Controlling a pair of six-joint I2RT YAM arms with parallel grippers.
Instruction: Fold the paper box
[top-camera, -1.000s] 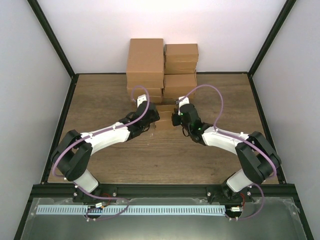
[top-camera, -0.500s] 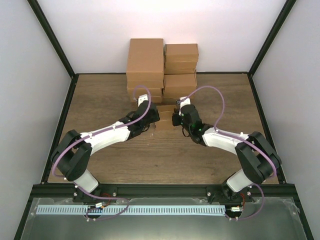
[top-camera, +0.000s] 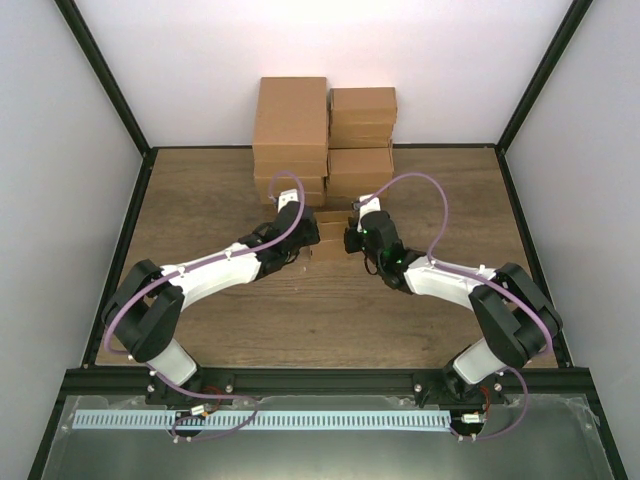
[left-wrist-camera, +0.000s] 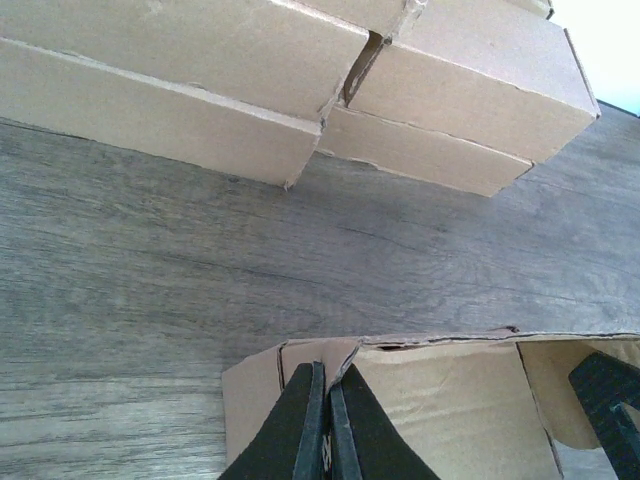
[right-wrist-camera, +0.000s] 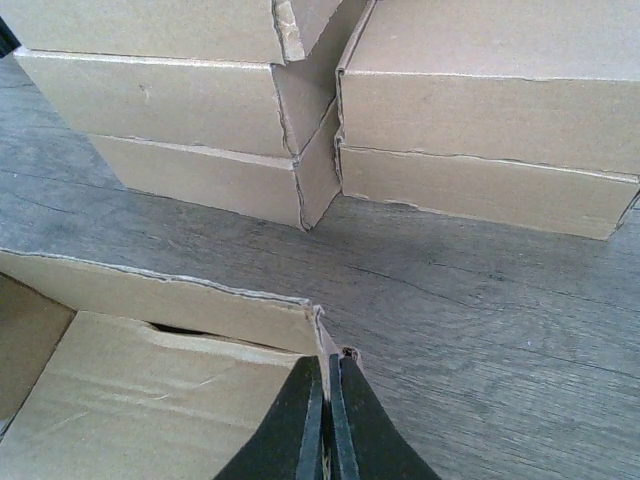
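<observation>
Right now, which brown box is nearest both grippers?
The small open paper box lying alone between the left gripper and right gripper; the other cartons sit stacked behind it.

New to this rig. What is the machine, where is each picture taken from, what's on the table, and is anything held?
A left arm and a right arm are bolted at the near edge of the table, each ending in a two-fingered pincer. The top picture looks down from above and behind them; the other two come from cameras on the left and right wrists. At the back sit stacked boxes. Between the arms lies a half-folded paper box. The left pincer and right pincer are both shut, each apparently pinching an edge of it.
</observation>
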